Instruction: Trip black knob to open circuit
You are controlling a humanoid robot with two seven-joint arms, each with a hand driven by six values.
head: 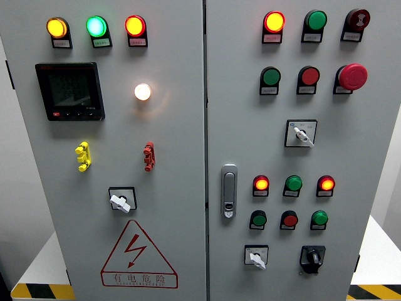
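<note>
Neither hand was in our view, so we could not tell their state; the black knob point(312, 256) sat untouched at the right door's point(369, 150) lower corner, everything still undone.

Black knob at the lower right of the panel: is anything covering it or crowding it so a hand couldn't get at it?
Nothing visible covers the black rotary knob. It sits exposed on the grey cabinet door, with the white selector switch to its left and the green round button above, both apart from it. Neither robot hand is in view.
</note>
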